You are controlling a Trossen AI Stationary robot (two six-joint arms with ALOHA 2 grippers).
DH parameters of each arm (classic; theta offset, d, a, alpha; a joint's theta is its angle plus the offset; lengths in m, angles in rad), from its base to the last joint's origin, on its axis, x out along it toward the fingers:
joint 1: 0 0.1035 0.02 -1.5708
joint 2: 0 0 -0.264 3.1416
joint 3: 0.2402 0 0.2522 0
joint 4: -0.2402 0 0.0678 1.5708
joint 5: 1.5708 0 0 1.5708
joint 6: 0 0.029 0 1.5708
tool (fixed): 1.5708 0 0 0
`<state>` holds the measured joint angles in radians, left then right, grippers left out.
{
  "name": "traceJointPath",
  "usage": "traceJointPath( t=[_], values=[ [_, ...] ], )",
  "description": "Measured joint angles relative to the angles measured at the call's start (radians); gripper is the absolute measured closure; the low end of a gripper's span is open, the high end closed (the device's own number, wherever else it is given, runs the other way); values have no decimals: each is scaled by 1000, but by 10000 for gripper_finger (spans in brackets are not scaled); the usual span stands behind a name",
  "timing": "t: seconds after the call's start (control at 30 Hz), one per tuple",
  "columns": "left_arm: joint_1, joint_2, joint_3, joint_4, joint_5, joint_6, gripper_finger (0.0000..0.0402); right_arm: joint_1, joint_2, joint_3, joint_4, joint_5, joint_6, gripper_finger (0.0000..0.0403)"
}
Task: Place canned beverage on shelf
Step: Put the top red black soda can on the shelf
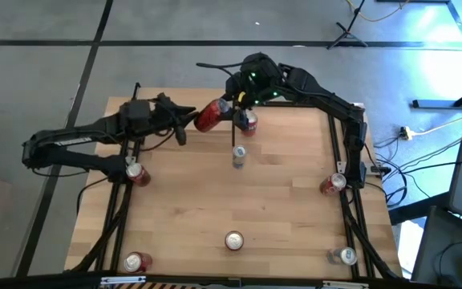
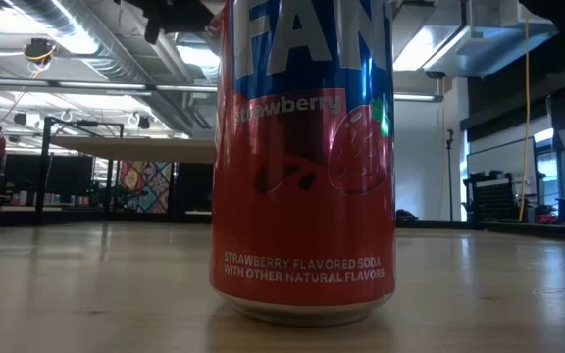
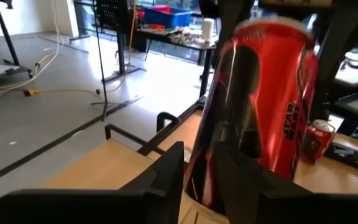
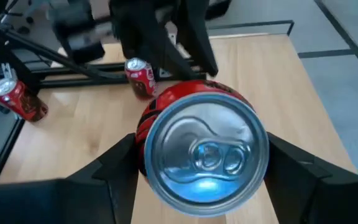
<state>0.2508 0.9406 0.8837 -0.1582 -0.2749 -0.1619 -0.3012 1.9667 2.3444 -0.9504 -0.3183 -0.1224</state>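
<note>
A red can [image 1: 208, 116] with a silver top is in the air over the table's far middle, tilted, its top toward the right arm. My left gripper [image 1: 189, 122] is close by its lower end. It fills the left wrist view [image 3: 260, 99]. My right gripper [image 1: 235, 104] is shut on it, a finger on either side of the can's top end [image 4: 204, 149]. A raised light-wood board on thin black posts [image 2: 130, 149], perhaps the shelf, shows far off in the low view. I cannot make it out from above. My left gripper is just by the red can's lower part [image 3: 204, 180], coming level from the table's left. The can is lifted clear of the table and leans away from the gripper, top end up and toward the right arm. My right gripper's fingers [image 4: 120, 171] stand close against the sides of the can's top end, coming from the far right. They hold it.
Several other cans stand on the table: one just right of the held can [image 1: 249, 122], one in the middle [image 1: 239, 156], one at the left edge [image 1: 135, 172], one at the right edge [image 1: 333, 183], others along the near edge. A strawberry soda can [image 2: 302, 167] fills the low view.
</note>
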Motion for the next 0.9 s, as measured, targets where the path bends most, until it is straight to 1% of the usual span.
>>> traceJointPath(
  t=[0.1, 0.27, 0.37, 0.47, 0.53, 0.67, 0.73, 0.9],
  values=[
    [0, 31, 0, -2, -1, -15, 312, 0, 0, 0, 36, 19, 1, 149],
    [-1, 66, 0, 23, 8, -14, 312, -1, 5, 0, 88, 21, -3, 152],
    [0, 69, -2, 32, -8, -4, 312, -4, 10, 0, 90, 52, -19, 152],
    [0, 39, -2, 11, -18, -3, 312, -13, 15, 0, 93, 66, -43, 153],
    [-2, -2, -2, -1, -13, -3, 312, -27, 16, 0, 94, 99, -69, 153],
    [-1, -78, -2, -75, -18, -12, 312, -68, 20, -4, 95, 161, -120, 153],
    [-2, -114, -2, -96, -21, -13, 312, -94, 21, -19, 94, 145, -130, 153],
    [-3, -165, -2, -111, -22, -15, 312, -149, 22, -117, 144, 40, -176, 153]
  ],
)
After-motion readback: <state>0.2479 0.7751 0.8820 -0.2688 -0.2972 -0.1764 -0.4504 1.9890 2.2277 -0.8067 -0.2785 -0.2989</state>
